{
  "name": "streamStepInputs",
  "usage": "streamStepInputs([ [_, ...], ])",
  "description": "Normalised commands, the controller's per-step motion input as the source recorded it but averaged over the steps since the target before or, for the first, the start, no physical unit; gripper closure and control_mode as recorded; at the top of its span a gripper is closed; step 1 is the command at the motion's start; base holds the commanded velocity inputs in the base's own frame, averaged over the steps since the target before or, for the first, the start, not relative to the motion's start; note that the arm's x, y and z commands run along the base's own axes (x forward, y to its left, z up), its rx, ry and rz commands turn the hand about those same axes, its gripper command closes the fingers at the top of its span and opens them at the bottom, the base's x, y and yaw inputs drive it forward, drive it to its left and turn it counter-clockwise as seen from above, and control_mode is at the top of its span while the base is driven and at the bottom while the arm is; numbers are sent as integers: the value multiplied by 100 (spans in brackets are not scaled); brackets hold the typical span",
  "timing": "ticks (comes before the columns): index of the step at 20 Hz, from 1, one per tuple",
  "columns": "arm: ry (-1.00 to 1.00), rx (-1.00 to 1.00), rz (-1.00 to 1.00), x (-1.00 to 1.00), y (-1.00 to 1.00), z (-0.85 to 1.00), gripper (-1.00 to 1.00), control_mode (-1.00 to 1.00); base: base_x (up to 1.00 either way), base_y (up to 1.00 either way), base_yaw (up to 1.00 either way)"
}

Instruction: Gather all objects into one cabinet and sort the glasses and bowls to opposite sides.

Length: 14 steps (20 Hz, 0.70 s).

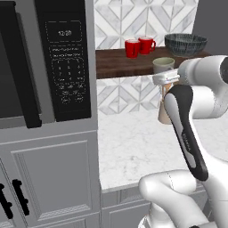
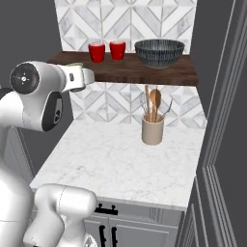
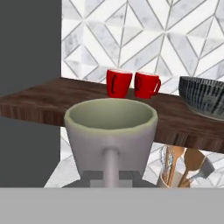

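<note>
Closest to the hand camera sits the tumbler [image 3: 111,131], grey-beige with a pale greenish inside, upright, its mouth open to the lens. It is held in front of the shelf's [image 3: 52,103] front edge, not resting on the board. Seen from the left base view, the tumbler [image 1: 163,65] hangs just before the shelf [image 1: 120,62] edge, right at the end of the arm.

The gripper [image 3: 111,177] shows only as a grey block; the stem rising up the tumbler's wall is its handle. Its fingertips are hidden behind the cup, but the left base view shows that the gripper is holding the tumbler. In the right base view the hand [image 2: 79,77] is level with the shelf's [image 2: 144,72] left end.

On the board, two red mugs [image 3: 119,83] [image 3: 146,85] stand side by side toward the back wall, just apart, handles visible. To their right rests the dark bowl [image 3: 205,96] with its net pattern, upright, well apart from the mugs. The right base view confirms the order: mugs [image 2: 97,51] [image 2: 117,49] left, bowl [image 2: 159,52] right.

Below the shelf, on the white marble counter [image 2: 106,159], stands a tan utensil holder [image 2: 153,130] with wooden spoons. A black microwave panel [image 1: 66,58] occupies the tall unit to the left.
</note>
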Motion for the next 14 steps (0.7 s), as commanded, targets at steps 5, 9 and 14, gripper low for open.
streamStepInputs([
  [5, 0, 0, 0, 1, 0, 1, 100, -100, 0, 0, 0],
  [9, 0, 0, 1, 27, 0, 21, 100, -100, 0, 0, 0],
  [14, -1, 0, 16, 85, 0, 17, 100, -100, 0, 0, 0],
])
